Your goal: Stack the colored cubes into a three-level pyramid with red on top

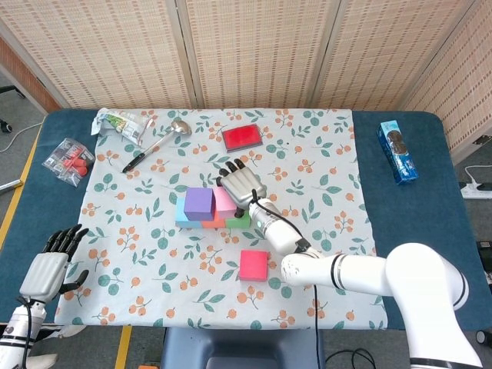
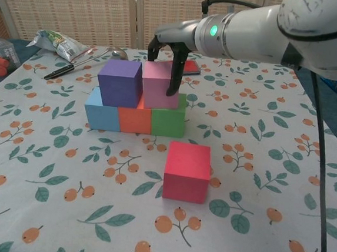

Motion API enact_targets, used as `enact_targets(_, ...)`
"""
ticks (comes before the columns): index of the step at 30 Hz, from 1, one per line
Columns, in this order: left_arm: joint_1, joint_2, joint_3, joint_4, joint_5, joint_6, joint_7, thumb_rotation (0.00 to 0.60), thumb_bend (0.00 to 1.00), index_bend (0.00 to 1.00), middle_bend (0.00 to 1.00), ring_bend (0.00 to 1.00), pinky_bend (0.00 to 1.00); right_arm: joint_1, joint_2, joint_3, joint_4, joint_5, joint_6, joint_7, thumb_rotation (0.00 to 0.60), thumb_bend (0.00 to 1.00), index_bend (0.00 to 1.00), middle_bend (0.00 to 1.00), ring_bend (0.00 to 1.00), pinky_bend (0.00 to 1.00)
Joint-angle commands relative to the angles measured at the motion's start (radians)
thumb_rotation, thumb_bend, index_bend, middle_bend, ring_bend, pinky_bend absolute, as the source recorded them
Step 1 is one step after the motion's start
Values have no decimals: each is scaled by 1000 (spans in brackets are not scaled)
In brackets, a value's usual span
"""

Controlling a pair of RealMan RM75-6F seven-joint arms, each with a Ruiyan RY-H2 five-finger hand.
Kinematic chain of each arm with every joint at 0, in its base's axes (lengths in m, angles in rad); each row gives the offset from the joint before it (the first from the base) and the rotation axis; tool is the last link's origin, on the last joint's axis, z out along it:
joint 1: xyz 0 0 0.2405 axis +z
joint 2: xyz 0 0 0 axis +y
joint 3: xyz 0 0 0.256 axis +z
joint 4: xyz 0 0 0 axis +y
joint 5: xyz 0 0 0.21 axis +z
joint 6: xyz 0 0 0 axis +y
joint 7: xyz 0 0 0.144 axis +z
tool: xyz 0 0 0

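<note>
Two levels stand on the bench (image 1: pixel 400 223) so far: blue cube (image 2: pixel 101 114), orange cube (image 2: pixel 134 121) and green cube (image 2: pixel 168 119) in a row touching each other, w/ purple cube (image 2: pixel 120 82) and pink cube (image 2: pixel 158 85) side by side on top. My right robot hand (image 2: pixel 170 38) sits over the pink cube, thumb down its near face, fingers (image 2: pixel 174 79) curled down its far side; in chest view the thumb lies against the near face, so I'm gripping it from above. Head view shows the same hand (image 1: pixel 242 184) covering the pink cube's far edge. The red cube (image 2: pixel 187 171) sits alone on the floral cloth (image 2: pixel 46 168), nearer the front edge than the stack, apart from it, a bit right of the green cube. My left robot hand (image 1: pixel 50 265) hangs off the bench's front-left corner, fingers spread, holding nothing.

Other stuff at the back: flat red box (image 1: pixel 243 137), ladle (image 1: pixel 157 143), snack packet (image 1: pixel 119 123), bag w/ red bits (image 1: pixel 69 160) at far left, blue biscuit pack (image 1: pixel 397 151) far right.
</note>
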Motion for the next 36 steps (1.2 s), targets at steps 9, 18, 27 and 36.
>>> enact_targets(9, 5, 3, 2, 2, 6, 6, -9, 600, 362, 0, 0, 0, 55, 22, 9, 11, -37, 63, 37, -14, 600, 0, 415, 133, 0, 0)
enact_targets(18, 9, 1, 6, 9, 9, 6, -22, 600, 361, 0, 0, 0, 56, 57, -13, 3, -33, 144, 53, -60, 600, 0, 415, 133, 0, 0)
enact_targets(27, 11, -3, 8, 21, 11, 4, -34, 600, 360, 0, 0, 0, 55, 70, -24, 6, -31, 171, 68, -79, 600, 0, 415, 133, 0, 0)
enact_targets(36, 13, -4, 9, 25, 11, 3, -39, 600, 360, 0, 0, 0, 55, 79, -30, 13, -33, 194, 84, -95, 600, 0, 415, 133, 0, 0)
